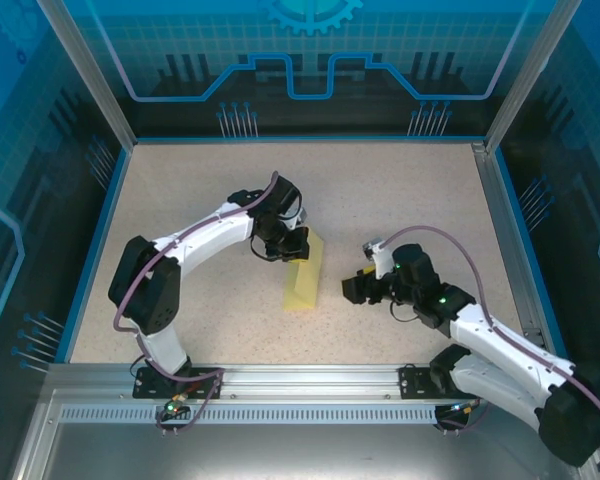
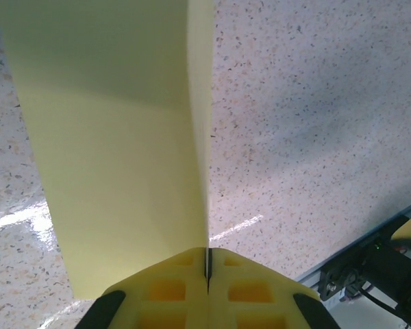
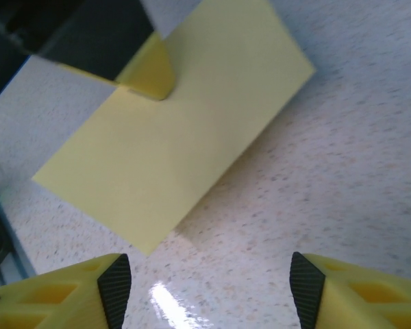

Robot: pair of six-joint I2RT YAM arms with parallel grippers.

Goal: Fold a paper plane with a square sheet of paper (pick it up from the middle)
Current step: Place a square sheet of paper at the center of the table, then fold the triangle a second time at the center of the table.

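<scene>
My left gripper (image 1: 291, 248) pinched the folded sheet near its middle, mid-table, its long axis running near to far. My right gripper (image 1: 357, 288), spread and empty, faced it from the right.

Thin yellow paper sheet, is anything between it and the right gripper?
Nothing visible. Bare speckled tabletop lies between the open right gripper and the thin yellow paper sheet, which the left gripper pinches.
</scene>
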